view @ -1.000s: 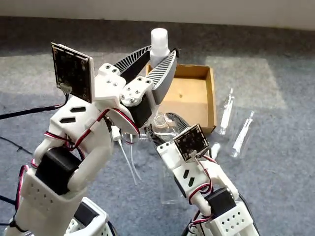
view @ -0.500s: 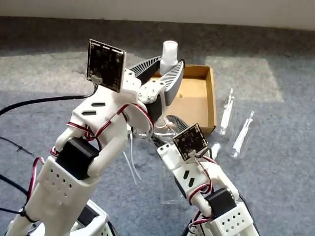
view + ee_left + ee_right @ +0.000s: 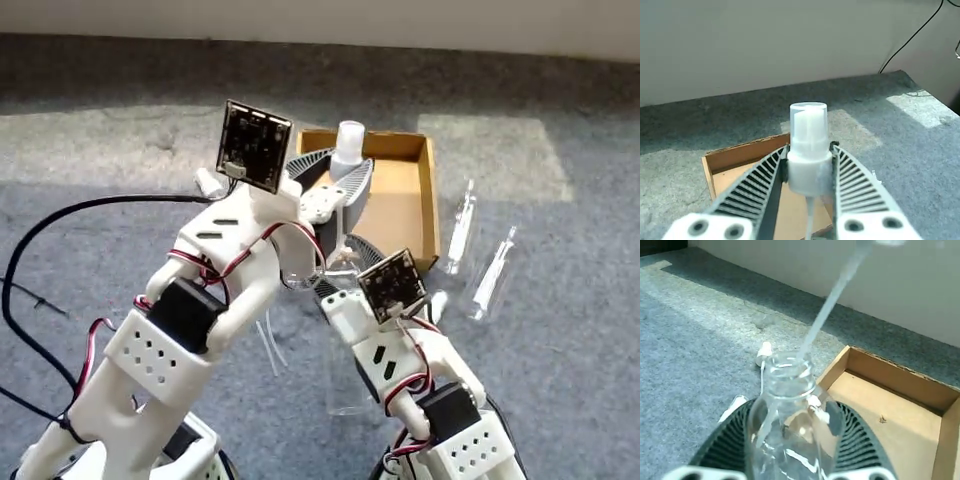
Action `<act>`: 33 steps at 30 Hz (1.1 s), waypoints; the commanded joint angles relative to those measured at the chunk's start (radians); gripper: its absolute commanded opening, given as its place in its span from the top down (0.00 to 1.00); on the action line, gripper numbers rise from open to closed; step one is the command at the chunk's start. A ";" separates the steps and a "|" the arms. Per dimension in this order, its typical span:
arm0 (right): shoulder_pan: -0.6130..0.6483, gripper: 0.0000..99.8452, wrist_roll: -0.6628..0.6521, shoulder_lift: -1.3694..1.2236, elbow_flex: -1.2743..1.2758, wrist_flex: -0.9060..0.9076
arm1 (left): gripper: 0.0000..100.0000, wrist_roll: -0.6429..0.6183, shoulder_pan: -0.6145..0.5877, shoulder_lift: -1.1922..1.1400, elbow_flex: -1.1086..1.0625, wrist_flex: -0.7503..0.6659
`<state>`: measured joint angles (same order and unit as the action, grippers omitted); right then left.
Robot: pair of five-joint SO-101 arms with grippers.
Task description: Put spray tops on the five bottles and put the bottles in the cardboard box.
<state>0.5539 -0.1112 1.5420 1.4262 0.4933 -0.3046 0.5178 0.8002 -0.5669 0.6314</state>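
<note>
My left gripper [image 3: 345, 165] is shut on a white spray top [image 3: 349, 146], held upright over the near edge of the cardboard box [image 3: 405, 200]. In the left wrist view the spray top [image 3: 809, 150] sits between the ribbed fingers [image 3: 860, 190], its thin tube hanging down. My right gripper [image 3: 335, 265] is shut on a clear bottle [image 3: 790, 410], held upright just below. The tube [image 3: 832, 295] slants down into the bottle's open neck. The cap is still well above the neck.
Two clear bottles [image 3: 460, 228] [image 3: 492, 275] lie on the grey carpet right of the box. Another clear bottle [image 3: 347, 375] lies beside the right arm. Loose spray tops lie on the carpet [image 3: 763, 351] [image 3: 265, 330]. The box [image 3: 890, 400] is open.
The left arm swung right and lowered the spray top toward the bottle. The right arm and its bottle stayed put.
</note>
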 commanded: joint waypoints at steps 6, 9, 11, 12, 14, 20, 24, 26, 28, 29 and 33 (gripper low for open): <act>-0.091 1.00 0.100 0.010 -0.019 -0.025 | 0.99 -0.009 0.048 0.130 -0.111 -0.023; -0.091 1.00 0.100 0.012 -0.019 -0.025 | 0.94 -0.009 0.070 0.137 -0.147 -0.018; -0.091 1.00 0.100 0.008 -0.019 -0.025 | 0.88 -0.009 0.074 0.143 -0.160 -0.017; -0.093 1.00 0.100 0.008 -0.019 -0.025 | 0.86 -0.009 0.076 0.145 -0.162 -0.006; -0.094 1.00 0.100 0.008 -0.019 -0.024 | 0.86 -0.009 0.076 0.147 -0.151 0.038; -0.094 1.00 0.097 0.008 -0.016 -0.024 | 0.87 0.048 0.070 0.147 -0.147 0.052; -0.096 1.00 0.094 0.008 -0.013 -0.024 | 0.85 0.086 0.074 0.147 -0.101 0.084; -0.096 1.00 0.092 0.012 -0.012 -0.024 | 0.81 0.089 0.074 0.147 -0.062 0.130; -0.096 1.00 0.092 0.012 -0.012 -0.024 | 0.79 0.089 0.068 0.147 -0.031 0.169; -0.096 1.00 0.092 0.012 -0.012 -0.024 | 0.78 0.091 0.065 0.147 -0.021 0.186; -0.096 1.00 0.092 0.012 -0.012 -0.024 | 0.78 0.106 0.065 0.147 0.021 0.207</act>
<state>0.4695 -0.0207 1.5420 1.4262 0.4918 -0.2217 0.5777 0.9291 -0.6299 0.8247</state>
